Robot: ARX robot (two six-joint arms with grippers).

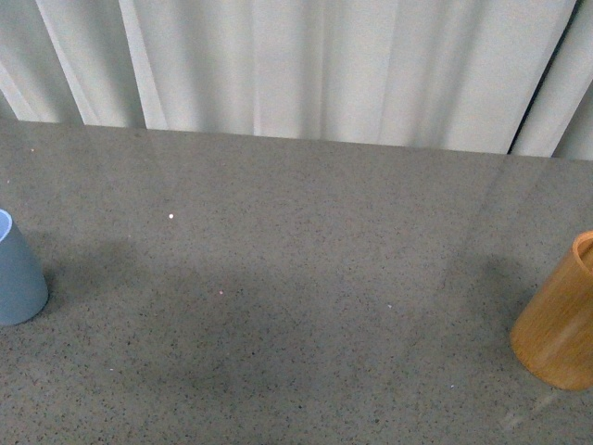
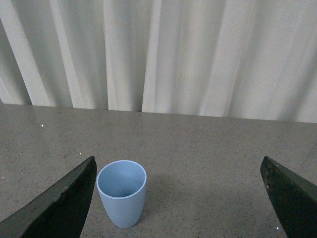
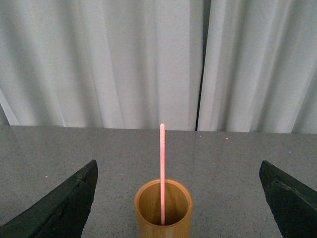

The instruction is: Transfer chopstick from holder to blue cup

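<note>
The chopstick (image 3: pixel 162 168) stands nearly upright inside the holder (image 3: pixel 163 210), its upper part rising well above the rim. The holder sits upright toward the right side of the grey speckled surface (image 1: pixel 296 306), well apart from the blue cup (image 2: pixel 122 192), which stands upright and empty toward the left side. The left hand (image 2: pixel 178 161) is spread wide, gripping nothing, and so is the right hand (image 3: pixel 178 163). A white curtain (image 1: pixel 306 65) hangs along the far edge
</note>
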